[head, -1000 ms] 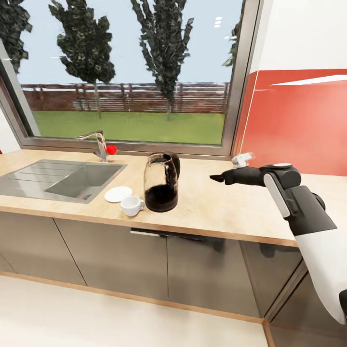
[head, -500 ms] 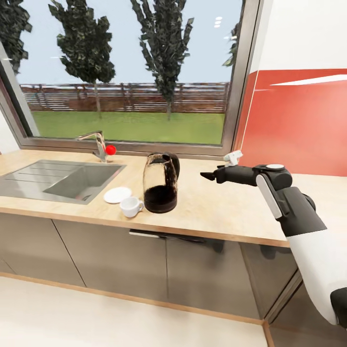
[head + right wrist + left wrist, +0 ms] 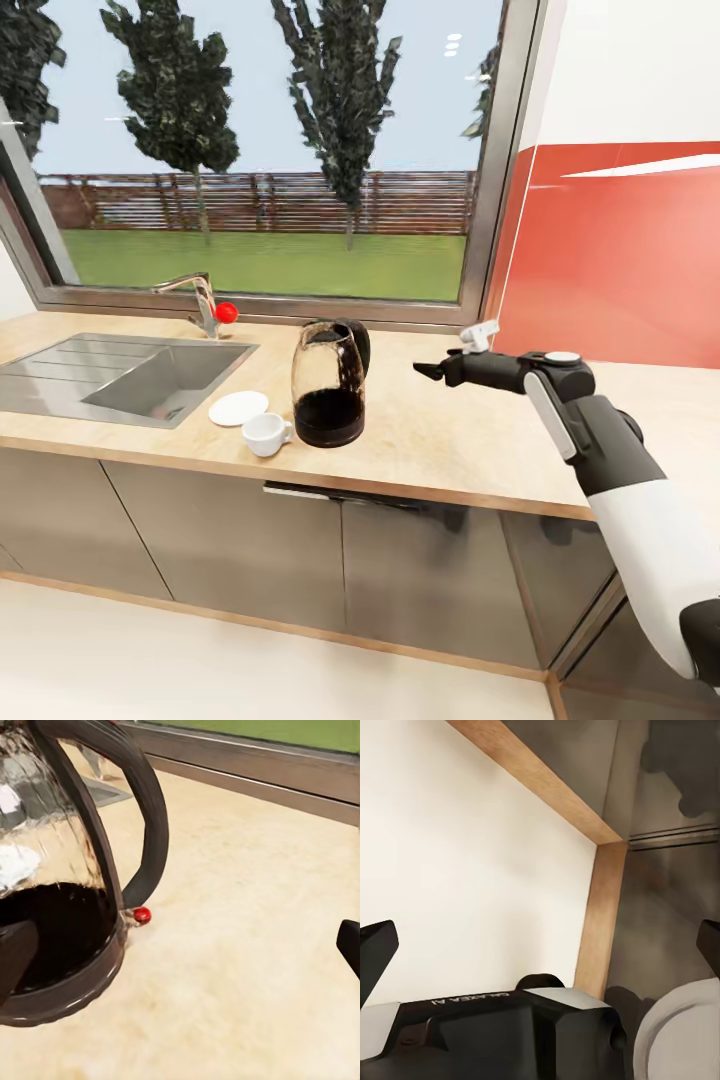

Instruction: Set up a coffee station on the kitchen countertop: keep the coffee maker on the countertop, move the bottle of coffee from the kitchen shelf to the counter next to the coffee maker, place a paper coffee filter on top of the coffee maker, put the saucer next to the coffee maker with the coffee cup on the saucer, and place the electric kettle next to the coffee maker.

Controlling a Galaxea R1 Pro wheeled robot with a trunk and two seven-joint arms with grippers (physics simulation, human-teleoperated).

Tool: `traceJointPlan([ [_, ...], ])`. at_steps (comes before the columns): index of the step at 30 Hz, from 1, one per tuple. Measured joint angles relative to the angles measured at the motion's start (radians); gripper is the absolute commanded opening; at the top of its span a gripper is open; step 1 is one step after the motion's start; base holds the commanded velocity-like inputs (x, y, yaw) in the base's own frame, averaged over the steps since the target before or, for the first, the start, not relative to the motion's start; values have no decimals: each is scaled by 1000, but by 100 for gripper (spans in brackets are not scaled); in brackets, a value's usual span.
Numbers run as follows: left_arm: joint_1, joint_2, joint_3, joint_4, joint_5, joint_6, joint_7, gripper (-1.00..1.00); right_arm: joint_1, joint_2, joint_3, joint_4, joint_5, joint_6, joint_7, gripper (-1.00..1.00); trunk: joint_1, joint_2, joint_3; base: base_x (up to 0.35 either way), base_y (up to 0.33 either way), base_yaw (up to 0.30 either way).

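The kitchen countertop (image 3: pixel 450 440) carries everything here, running under the window, with the sink (image 3: pixel 130 375) set into its far-left stretch. The electric kettle (image 3: pixel 328 385) stands upright near the front edge, about midway along, its black loop handle turned toward the window side. Just beside it toward the sink, the coffee cup (image 3: pixel 264 434) sits by the front edge, and the saucer (image 3: pixel 238 407) lies next to the cup, empty, a little further back.

The kettle is probably the awkward one: glass walls are stiff, smooth and breakable, and it is tall for its base, so a push on the body could tip or slide it. The loop handle looks like the sensible place to close on, since it is matte and narrow enough for the fingers.

The right gripper (image 3: pixel 432 371) hangs above the countertop, apart from the kettle and pointing at it, its fingers spread wide and empty.

The right wrist view adds what the head view cannot: the handle (image 3: pixel 146 810) up close, and a small red switch (image 3: pixel 142 915) at its foot above the black base (image 3: pixel 67 982). The left wrist view looks at pale floor and a wooden plinth below dark cabinets, with the left gripper (image 3: pixel 540 949) wide open, well away from the work
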Motion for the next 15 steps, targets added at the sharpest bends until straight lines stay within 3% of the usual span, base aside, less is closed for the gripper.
traceJointPlan([
  [7, 0, 0, 0, 0, 0, 0, 0, 100, 8, 10, 0, 30, -4, -62, 6, 100, 0, 0, 0, 35, 0, 0],
  [15, 0, 0, 0, 0, 0, 0, 0, 100, 12, 23, 0, 33, -2, -72, 5, 100, 0, 0, 0, 56, 0, 0],
])
